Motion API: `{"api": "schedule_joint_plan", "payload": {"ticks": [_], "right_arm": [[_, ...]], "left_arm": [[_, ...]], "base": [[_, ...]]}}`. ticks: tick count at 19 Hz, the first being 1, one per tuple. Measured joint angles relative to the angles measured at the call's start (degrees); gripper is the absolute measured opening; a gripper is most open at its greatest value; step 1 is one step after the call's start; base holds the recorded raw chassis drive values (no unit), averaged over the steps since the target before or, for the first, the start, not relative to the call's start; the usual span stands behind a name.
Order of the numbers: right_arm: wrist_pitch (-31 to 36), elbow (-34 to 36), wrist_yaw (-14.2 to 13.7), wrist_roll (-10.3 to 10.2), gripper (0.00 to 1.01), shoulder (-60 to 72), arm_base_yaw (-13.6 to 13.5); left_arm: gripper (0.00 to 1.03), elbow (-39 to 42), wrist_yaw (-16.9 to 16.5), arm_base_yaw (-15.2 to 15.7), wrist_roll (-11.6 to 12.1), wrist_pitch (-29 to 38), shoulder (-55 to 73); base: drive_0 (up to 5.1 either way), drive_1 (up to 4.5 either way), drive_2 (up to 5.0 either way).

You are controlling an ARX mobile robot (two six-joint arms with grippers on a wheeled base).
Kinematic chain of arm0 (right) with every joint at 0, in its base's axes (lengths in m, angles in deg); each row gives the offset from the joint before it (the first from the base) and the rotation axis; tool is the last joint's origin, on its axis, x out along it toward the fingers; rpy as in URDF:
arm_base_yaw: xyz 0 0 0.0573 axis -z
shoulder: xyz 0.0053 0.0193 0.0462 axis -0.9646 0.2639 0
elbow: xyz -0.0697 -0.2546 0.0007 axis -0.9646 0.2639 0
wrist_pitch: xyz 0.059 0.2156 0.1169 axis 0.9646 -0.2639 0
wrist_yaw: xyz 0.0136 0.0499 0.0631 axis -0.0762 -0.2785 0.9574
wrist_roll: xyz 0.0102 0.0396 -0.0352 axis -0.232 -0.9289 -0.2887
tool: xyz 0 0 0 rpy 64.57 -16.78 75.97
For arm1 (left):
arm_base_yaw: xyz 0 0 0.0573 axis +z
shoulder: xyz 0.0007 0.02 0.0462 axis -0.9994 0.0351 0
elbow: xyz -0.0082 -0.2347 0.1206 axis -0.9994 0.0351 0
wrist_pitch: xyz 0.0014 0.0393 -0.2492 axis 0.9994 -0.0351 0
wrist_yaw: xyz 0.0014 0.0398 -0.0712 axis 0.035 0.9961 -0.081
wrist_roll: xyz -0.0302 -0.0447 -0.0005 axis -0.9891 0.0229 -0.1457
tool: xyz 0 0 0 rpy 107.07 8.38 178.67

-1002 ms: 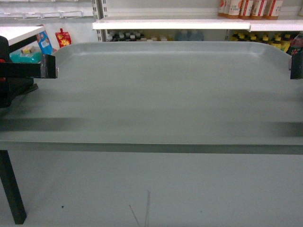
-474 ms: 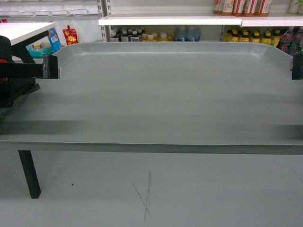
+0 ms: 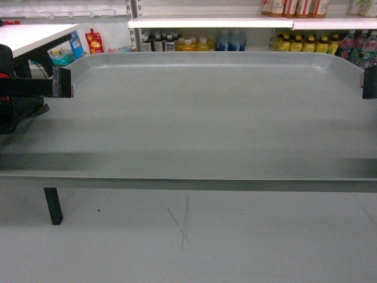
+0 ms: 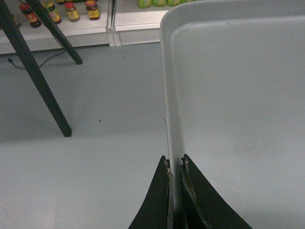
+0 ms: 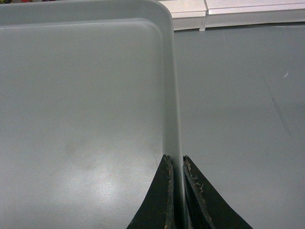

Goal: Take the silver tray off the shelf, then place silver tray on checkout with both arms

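Note:
The silver tray (image 3: 206, 112) fills the head view, held level in the air above the grey floor. My left gripper (image 3: 62, 82) is shut on its left rim, and my right gripper (image 3: 369, 81) is shut on its right rim at the frame edge. In the left wrist view the gripper (image 4: 175, 164) pinches the thin rim of the tray (image 4: 238, 95). The right wrist view shows the same hold by the right gripper (image 5: 175, 162) on the tray (image 5: 86, 95). The white checkout (image 3: 29, 36) stands at the upper left. A white shelf (image 3: 206, 22) lies behind the tray.
Bottles (image 3: 235, 42) line the lower shelf behind the tray. A black table leg (image 3: 53, 205) stands on the floor below the tray's left end. Slanted black legs (image 4: 33, 76) and jars (image 4: 71, 12) show in the left wrist view.
The background has shrunk toward the middle in the head view: the table leg, the checkout and the shelf's left end moved rightward, and the bottles at the right moved leftward. The tray and both grippers keep their places in the frame.

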Motion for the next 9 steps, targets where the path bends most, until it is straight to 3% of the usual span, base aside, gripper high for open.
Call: {"api": "schedule_joint_plan", "payload": {"ticks": [9], "right_arm": [[-0.5,0.0,0.0,0.0,0.03,0.0,0.0]], "left_arm": [[0.03,0.0,0.1,0.0,0.0,-0.5,0.0]], "base": [[0.1,-4.07,4.3]]}}
